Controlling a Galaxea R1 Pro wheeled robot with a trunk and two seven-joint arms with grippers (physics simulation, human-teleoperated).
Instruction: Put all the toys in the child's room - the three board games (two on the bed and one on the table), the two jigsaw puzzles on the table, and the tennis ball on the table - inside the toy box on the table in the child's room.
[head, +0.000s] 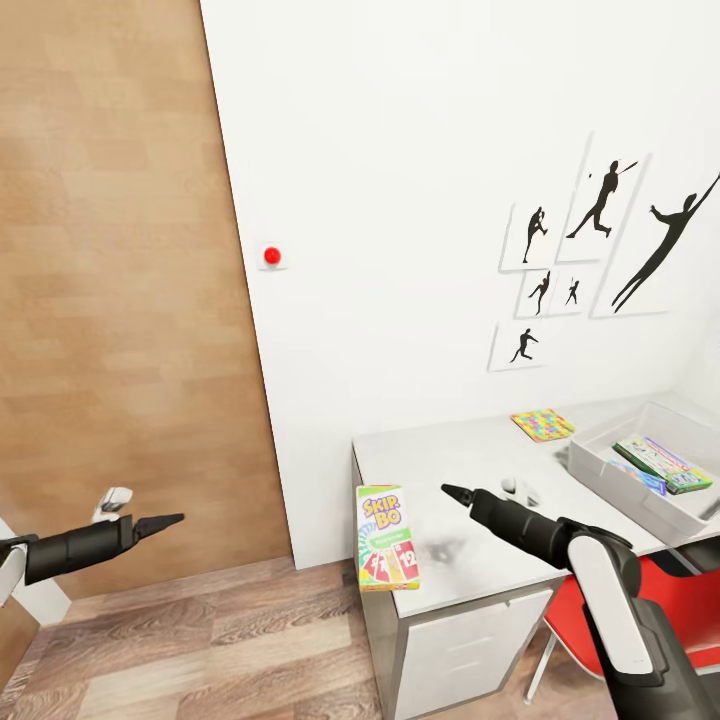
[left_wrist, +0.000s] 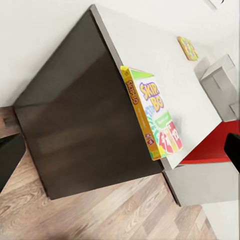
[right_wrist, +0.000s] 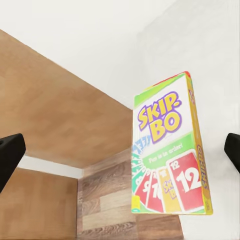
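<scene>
The right gripper (head: 447, 491) is hovering over the desk (head: 470, 455) with nothing in it. In its own wrist view the two tips are sitting far apart, so it is looking open. The left gripper (head: 172, 520) is hanging off past the desk's end, over the wood floor, and it is looking open too.

The toy box (head: 640, 505) is sitting on the far end of the desk from the Skip-Bo box (head: 387, 537), and it is already holding colourful flat boxes. The Skip-Bo box is lying flat at the desk's near corner, just beside the right gripper and in front of its tips. Its long side is running along the desk's end edge. The right arm is much nearer, so it is probably the one to grab it. A jigsaw puzzle (head: 542, 424) is lying near the wall, just beside the toy box.
</scene>
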